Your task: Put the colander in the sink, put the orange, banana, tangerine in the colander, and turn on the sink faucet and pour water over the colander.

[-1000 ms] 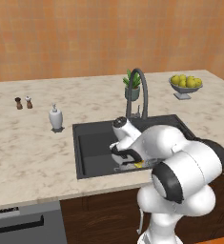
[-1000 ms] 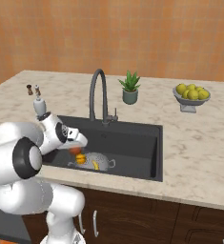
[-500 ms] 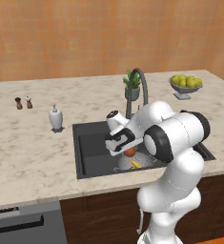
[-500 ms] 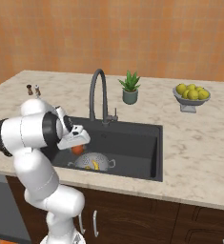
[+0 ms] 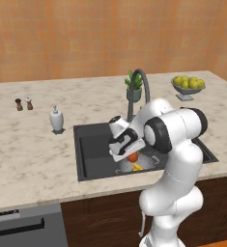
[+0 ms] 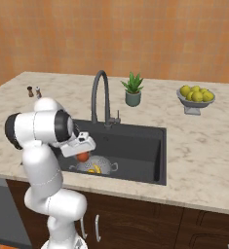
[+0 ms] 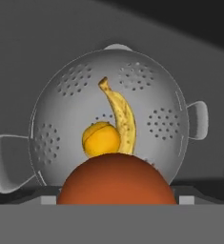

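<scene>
**Last Fruit Hangs Over Colander**

End effector (image 5: pixel 132 157) holds a round orange-red fruit (image 7: pixel 116 180) between wide-set jaws, directly above the colander (image 7: pixel 61 109) sitting in the sink (image 5: pixel 93 147). Below lie the banana (image 7: pixel 121 116) and 1 smaller orange fruit (image 7: pixel 100 139), touching each other. Released off-centre, the held fruit could strike the rim and roll into the basin. It masks the fingertips and the colander's near edge; the robot arm partly blocks the sink faucet (image 6: pixel 100 97).
</scene>
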Available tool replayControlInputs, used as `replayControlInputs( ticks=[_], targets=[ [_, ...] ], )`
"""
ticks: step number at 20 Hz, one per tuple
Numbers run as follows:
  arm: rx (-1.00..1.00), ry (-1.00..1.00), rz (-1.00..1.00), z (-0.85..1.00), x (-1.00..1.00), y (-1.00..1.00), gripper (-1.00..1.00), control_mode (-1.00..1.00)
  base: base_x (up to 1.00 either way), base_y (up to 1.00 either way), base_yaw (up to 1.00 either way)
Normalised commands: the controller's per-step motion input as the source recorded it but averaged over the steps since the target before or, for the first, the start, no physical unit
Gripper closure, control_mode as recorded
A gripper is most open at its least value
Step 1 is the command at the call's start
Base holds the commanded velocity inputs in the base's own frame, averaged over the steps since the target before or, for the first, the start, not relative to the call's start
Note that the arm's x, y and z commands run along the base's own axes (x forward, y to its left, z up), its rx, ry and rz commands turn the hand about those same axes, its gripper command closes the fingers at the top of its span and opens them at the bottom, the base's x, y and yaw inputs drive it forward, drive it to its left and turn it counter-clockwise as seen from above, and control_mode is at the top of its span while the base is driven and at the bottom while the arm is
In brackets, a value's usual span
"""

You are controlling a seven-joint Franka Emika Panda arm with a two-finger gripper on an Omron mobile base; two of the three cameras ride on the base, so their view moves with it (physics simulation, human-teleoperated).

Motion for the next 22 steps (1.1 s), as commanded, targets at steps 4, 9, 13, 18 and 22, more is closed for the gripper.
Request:
replayControlInputs(
  ticks=[4,9,13,18,22],
  targets=[
    [0.0,0.0,0.02,-0.41,0.13,0.0,1.0,-1.0,0.0,0.0,0.0],
    [0.0,0.0,0.0,-0.41,0.2,-0.02,1.0,-1.0,0.0,0.0,0.0],
    [0.0,0.0,0.0,-0.36,0.28,-0.11,-1.0,-1.0,0.0,0.0,0.0],
    [0.0,0.0,0.0,-0.22,0.18,-0.09,-1.0,-1.0,0.0,0.0,0.0],
    [0.0,0.0,0.0,-0.01,0.2,-0.01,-1.0,-1.0,0.0,0.0,0.0]
  ],
)
